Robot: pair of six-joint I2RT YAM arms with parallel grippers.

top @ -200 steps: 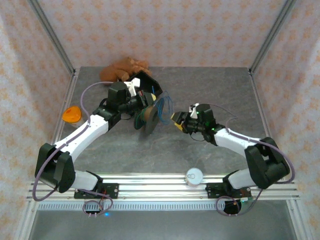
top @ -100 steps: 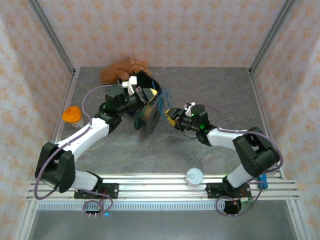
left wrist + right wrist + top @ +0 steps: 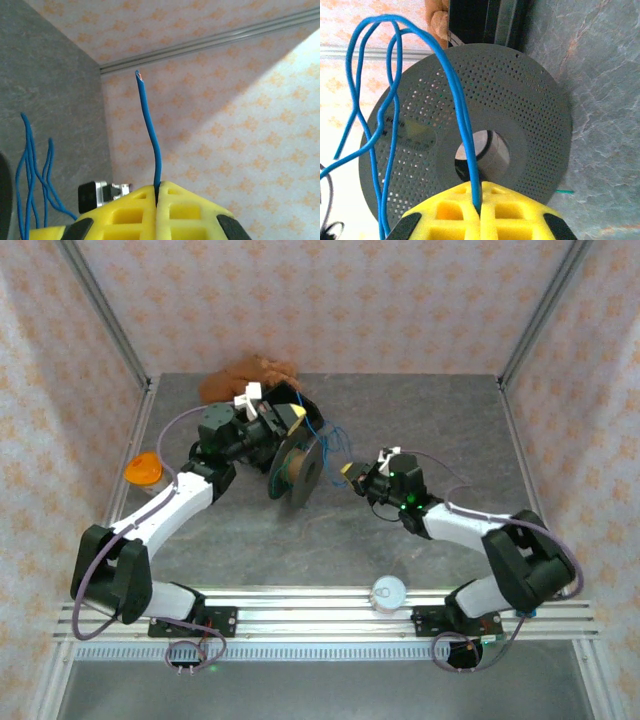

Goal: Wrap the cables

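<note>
Spool (image 3: 470, 125) on edge on tabletop (image 3: 420, 410) between arms, stuffed toy (image 3: 240, 380) behind. Left tool (image 3: 157, 190) pinches blue cable (image 3: 150, 140) end; right tool (image 3: 479, 192) pinches same cable at spool face.

Mostly matt plastic and fake stone going on in this rig

The blue cable (image 3: 148, 122) is looking like smooth, slightly shiny plastic insulation. The grey spool (image 3: 520, 100) is coming across as matt plastic, with tiny holes all over its flange. The left gripper (image 3: 156, 187) and the right gripper (image 3: 479, 187) are both showing matt yellow plastic with a faintly grainy, printed look. The table (image 3: 600, 100) is reading as a smooth grey stone-pattern top with a dull sheen. The walls (image 3: 225, 125) are looking like matt patterned paper, and the frame rail (image 3: 210, 42) is looking like brushed metal. The brown plush toy (image 3: 240, 380) is looking fuzzy, and the white arm shells (image 3: 160, 515) are catching light like glossy plastic.
</note>
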